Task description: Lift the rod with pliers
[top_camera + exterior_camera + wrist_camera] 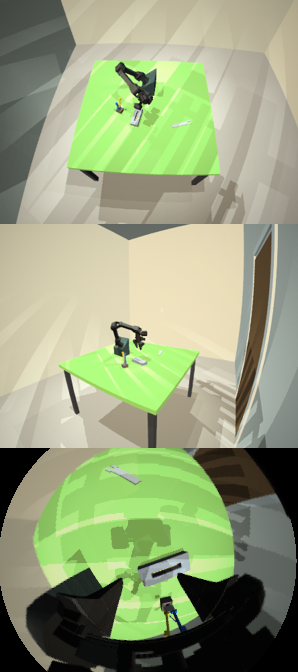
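Gripper: the gripper is hanging above the bench, its fingers standing wide apart and grasping nothing.
Arm: the black arm is arching out from its dark teal mount and is pointing the fingers downward.
Pliers: the pliers are standing in the holster, their yellow and blue handles sticking upward.
Holster: the small dark holster is sitting on the bench near the channel block, not touching it.
Channel block: the grey channel block is lying flat, its narrow slot facing up.
Rod: the yellowish rod is resting inside the slot; the exterior view is too coarse to show it.
Wrench: a pale open-ended wrench is lying flat, well apart from the block and holster.
Light: pale streaks and shadows are crossing the green bench top.
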Controlling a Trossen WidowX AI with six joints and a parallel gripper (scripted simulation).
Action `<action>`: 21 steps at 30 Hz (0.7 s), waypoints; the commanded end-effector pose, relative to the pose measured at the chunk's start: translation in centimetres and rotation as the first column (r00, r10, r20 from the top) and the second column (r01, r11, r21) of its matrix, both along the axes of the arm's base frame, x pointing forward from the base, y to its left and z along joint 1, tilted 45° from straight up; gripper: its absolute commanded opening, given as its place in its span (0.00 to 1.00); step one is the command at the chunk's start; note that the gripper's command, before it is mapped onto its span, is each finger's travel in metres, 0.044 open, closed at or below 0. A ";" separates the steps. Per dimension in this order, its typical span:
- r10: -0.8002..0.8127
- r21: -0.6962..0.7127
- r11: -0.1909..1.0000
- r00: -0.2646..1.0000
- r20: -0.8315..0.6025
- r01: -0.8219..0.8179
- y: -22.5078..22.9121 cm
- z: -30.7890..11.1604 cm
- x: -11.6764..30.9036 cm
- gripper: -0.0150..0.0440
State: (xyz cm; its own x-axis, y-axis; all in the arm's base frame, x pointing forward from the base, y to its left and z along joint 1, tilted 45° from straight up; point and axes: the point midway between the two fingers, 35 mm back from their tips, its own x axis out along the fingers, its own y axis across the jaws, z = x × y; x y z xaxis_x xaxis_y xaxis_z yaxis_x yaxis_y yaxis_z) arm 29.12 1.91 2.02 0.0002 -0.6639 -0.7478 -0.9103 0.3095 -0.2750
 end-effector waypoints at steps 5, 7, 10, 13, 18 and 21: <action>0.036 -0.043 0.998 0.998 -0.056 -0.038 -0.3 0.2 0.2 1.00; 0.036 -0.043 0.998 0.998 -0.056 -0.038 -1.1 1.0 0.6 1.00; 0.036 -0.044 0.998 0.998 -0.055 -0.038 -2.4 2.2 1.2 1.00; 0.036 -0.045 0.998 0.998 -0.055 -0.038 -3.6 3.4 1.8 1.00; 0.036 -0.046 0.998 0.998 -0.055 -0.038 -5.7 5.4 2.7 1.00; 0.036 -0.046 0.998 0.998 -0.055 -0.038 -6.4 6.1 3.1 1.00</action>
